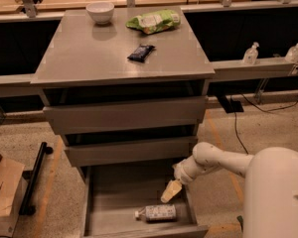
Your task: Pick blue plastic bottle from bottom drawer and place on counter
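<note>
The blue plastic bottle point(156, 212) lies on its side near the front of the open bottom drawer point(139, 231), white cap pointing left. My gripper point(171, 191) hangs inside the drawer at its right side, just above and to the right of the bottle, apart from it. My white arm reaches in from the lower right. The grey counter point(89, 58) tops the cabinet above.
On the counter stand a white bowl point(100, 11), a green chip bag point(155, 22) and a dark snack packet point(140, 52). Two clear pump bottles point(250, 53) sit on a ledge at right. A cardboard box point(2, 192) and a black bar are on the floor at left.
</note>
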